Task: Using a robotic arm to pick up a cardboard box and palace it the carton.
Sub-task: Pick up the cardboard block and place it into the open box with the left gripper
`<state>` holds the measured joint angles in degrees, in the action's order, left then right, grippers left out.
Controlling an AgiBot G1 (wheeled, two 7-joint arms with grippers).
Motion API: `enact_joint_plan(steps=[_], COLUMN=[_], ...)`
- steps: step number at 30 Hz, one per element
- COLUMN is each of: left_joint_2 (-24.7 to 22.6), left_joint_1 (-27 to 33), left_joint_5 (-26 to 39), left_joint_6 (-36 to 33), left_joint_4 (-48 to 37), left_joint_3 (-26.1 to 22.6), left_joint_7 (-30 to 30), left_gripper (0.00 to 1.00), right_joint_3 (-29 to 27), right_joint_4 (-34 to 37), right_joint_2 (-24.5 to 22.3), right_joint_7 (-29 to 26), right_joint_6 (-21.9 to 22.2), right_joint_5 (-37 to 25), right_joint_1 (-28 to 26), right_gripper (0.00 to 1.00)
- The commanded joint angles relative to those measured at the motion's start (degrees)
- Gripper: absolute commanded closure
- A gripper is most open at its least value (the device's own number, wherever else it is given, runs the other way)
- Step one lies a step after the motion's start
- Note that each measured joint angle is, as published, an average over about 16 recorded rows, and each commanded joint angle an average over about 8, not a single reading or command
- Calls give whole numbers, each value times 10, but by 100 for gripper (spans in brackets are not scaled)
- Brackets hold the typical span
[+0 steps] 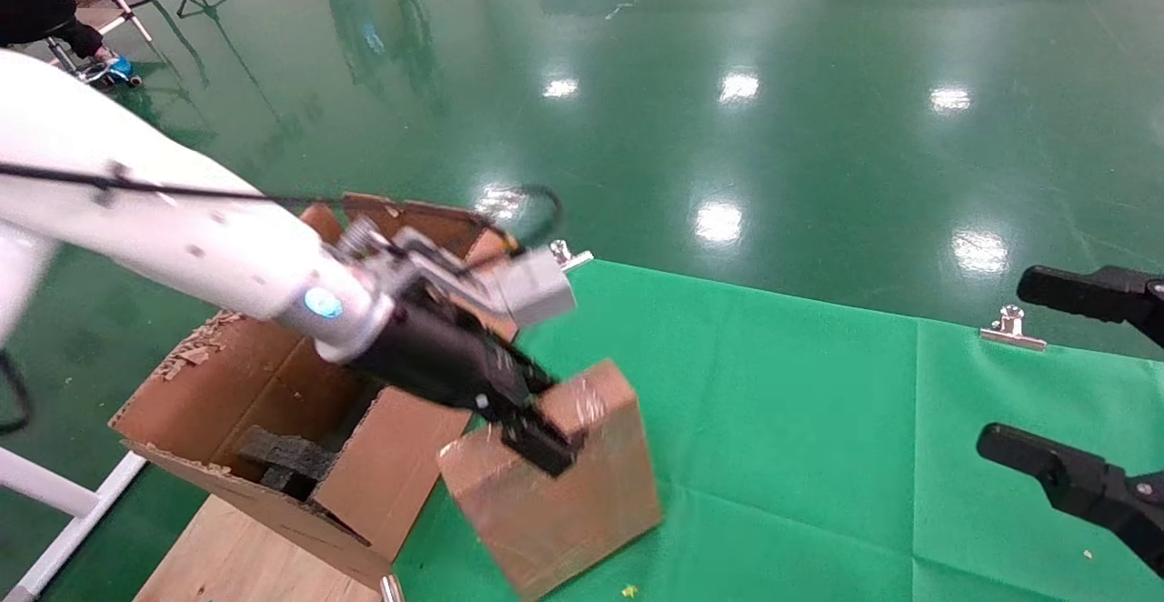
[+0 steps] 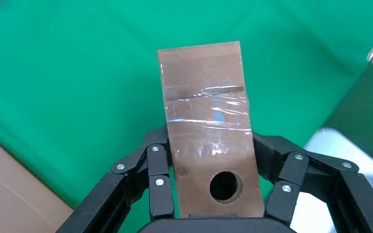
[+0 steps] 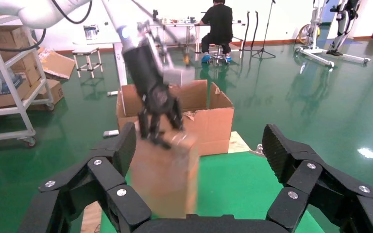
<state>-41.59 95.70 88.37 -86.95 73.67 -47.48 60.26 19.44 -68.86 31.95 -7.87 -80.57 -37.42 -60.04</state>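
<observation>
Gripping the cardboard box [image 1: 564, 484] by its narrow top face, the left claw [image 1: 536, 434] of the robotic arm [image 1: 182, 229] holds it tilted just above the counter [image 1: 818, 420]. The box's long axis hangs downward from the claw. The carton [image 1: 273, 402] stands just beside the box on the robot's left, flaps up. Well right of the box, the right claw [image 1: 1091, 384] is parked, fingers spread wide.
</observation>
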Motion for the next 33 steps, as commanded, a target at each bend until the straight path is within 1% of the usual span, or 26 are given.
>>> enact_joint_plan(steps=[1, 6, 10, 14, 17, 19, 22, 25, 33], left_joint_2=[8, 49, 79, 105, 119, 124, 125, 118, 83], left_joint_1=[2, 53, 114, 180, 220, 236, 243, 238, 204], left_joint_5=[-16, -56, -53, -13, 35, 68, 110, 137, 151], left_joint_6=[3, -6, -19, -29, -30, -29, -20, 3, 96], left_joint_4=[-3, -67, -135, -200, -245, -278, -332, -392, -547], left_joint_3=[9, 52, 74, 74, 59, 44, 22, 7, 0], left_joint_7=[-20, -98, -152, -206, -249, -277, -315, -349, -406], left_gripper=[100, 100, 100, 100, 100, 100, 100, 100, 100], right_joint_3=[0, 0, 0, 0, 0, 0, 0, 0, 0], right_joint_4=[0, 0, 0, 0, 0, 0, 0, 0, 0], right_joint_2=[0, 0, 0, 0, 0, 0, 0, 0, 0], right_joint_7=[0, 0, 0, 0, 0, 0, 0, 0, 0], right_joint_6=[0, 0, 0, 0, 0, 0, 0, 0, 0], right_joint_5=[0, 0, 0, 0, 0, 0, 0, 0, 0], right_joint_1=[0, 0, 0, 0, 0, 0, 0, 0, 0], right_gripper=[0, 0, 0, 0, 0, 0, 0, 0, 0])
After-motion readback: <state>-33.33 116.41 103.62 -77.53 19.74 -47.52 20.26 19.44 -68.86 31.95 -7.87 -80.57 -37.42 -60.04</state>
